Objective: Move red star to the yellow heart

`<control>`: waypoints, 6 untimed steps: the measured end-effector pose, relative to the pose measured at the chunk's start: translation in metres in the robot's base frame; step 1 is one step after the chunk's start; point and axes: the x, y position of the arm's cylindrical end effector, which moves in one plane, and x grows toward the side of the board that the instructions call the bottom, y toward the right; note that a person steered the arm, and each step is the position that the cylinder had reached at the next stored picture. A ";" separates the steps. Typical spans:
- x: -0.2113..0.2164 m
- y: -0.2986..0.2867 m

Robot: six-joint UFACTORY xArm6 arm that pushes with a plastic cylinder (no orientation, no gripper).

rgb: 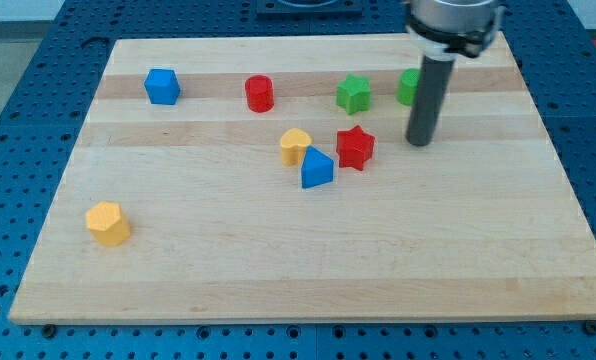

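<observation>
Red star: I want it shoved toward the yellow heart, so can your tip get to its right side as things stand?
Probably yes. My tip stands just to the view's right of the red star, with bare board between them. The yellow heart lies on the star's far side.

The surface (278, 270) is pale, smooth, matt banded wood. The red star (355, 148), beside my tip (420, 143), looks like smooth matt plastic.

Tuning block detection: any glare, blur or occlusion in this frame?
Camera view: even soft light, short shadows, no glare on the board; blocks sharp; the rod hides a small edge of a green block; my tip sits right of the red star.
</observation>
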 end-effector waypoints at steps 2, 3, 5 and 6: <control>0.022 -0.021; 0.022 -0.038; 0.022 -0.072; 0.022 -0.092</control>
